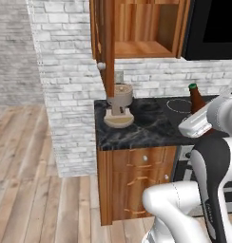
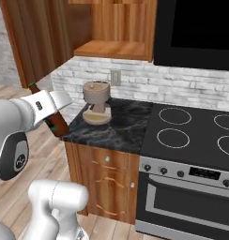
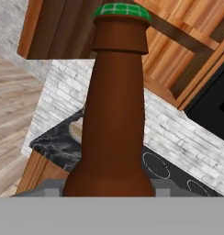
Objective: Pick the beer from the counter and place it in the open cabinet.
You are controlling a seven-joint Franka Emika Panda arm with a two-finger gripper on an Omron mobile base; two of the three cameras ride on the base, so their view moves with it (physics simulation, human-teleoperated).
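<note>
My jaws are clamped on the beer (image 3: 114, 110), gripping it high on its body and holding it up in the air, clear of any surface. Its green cap points up toward the open cabinet (image 1: 137, 28), whose plank shelf sits above and beyond the bottle. Below the cabinet, a beige coffee grinder (image 2: 97, 101) stands on the black marble counter (image 1: 151, 126) beside the stove (image 2: 191, 136).

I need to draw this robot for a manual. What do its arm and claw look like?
The arm is built of glossy white rounded segments with dark grey to black joints. One joint cap carries a small pale round emblem in the right base view. The claw sits on a white, boxy hand. No loose cables show.
</note>
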